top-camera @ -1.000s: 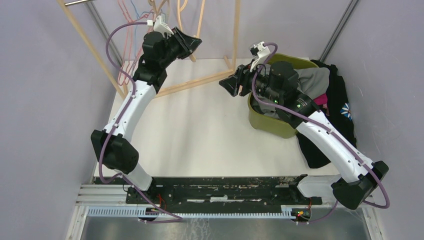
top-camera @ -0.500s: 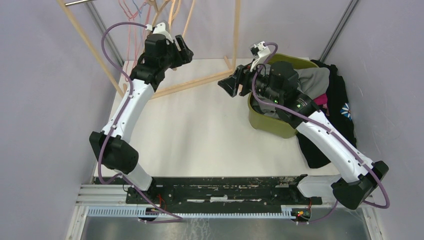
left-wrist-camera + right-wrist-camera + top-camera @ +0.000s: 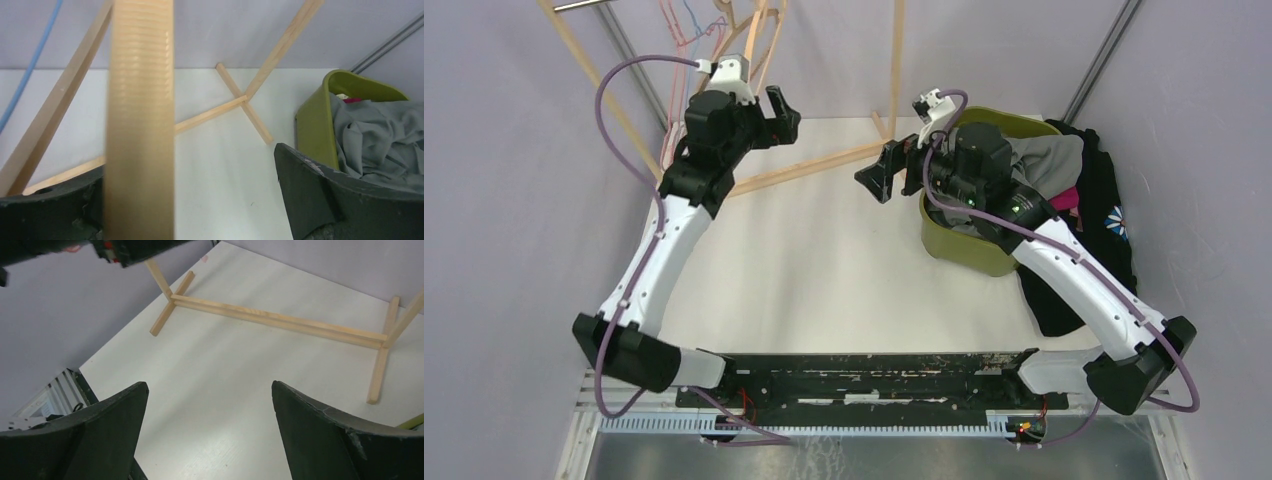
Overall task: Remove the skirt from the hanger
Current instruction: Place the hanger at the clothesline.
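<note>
Top external view, left side first: left gripper [image 3: 782, 112] is raised high at the back, jaws wide apart. The left wrist camera puts a pale ribbed wooden hanger bar [image 3: 142, 125] between them, close by one finger, nothing clamped. No cloth shows on it. Best play, I'd say: draw straight back off the bar, jaws wide, clear of the light wooden rack frame [image 3: 809, 165]. Over the white surface [image 3: 824, 290], right gripper [image 3: 886, 172] hangs spread and empty. Further right, the crumpled grey cloth [image 3: 1052, 155], likely the skirt, lies in the olive-green plastic basket [image 3: 964, 255].
</note>
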`<state>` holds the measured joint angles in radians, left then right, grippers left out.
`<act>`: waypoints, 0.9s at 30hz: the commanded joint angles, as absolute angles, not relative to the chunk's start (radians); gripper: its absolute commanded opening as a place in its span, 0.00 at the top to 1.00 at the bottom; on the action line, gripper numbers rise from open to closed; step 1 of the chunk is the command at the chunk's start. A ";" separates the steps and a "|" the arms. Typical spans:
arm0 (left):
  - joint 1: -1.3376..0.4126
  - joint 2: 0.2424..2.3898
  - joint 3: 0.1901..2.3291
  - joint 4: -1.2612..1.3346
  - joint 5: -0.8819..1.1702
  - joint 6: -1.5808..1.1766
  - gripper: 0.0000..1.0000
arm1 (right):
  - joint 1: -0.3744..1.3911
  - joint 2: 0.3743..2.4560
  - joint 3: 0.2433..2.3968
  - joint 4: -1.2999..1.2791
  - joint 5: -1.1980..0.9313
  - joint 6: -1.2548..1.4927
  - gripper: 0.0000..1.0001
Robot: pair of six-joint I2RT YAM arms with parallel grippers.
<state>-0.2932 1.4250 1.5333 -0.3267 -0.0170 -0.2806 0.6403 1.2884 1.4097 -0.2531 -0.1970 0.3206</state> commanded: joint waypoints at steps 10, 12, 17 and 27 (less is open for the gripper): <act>-0.298 1.057 1.242 -0.161 0.071 -0.046 0.01 | 0.638 1.337 1.499 -0.413 -0.021 0.056 0.00; -0.297 1.039 1.215 -0.174 0.044 -0.039 0.01 | 0.638 1.338 1.489 -0.411 0.003 0.053 0.00; -0.298 0.996 1.136 -0.155 0.076 -0.063 0.01 | 0.638 1.363 1.429 -0.402 0.149 0.074 0.00; -0.300 0.951 0.958 -0.141 0.191 -0.099 0.01 | 0.638 1.377 1.301 -0.303 0.575 0.138 0.00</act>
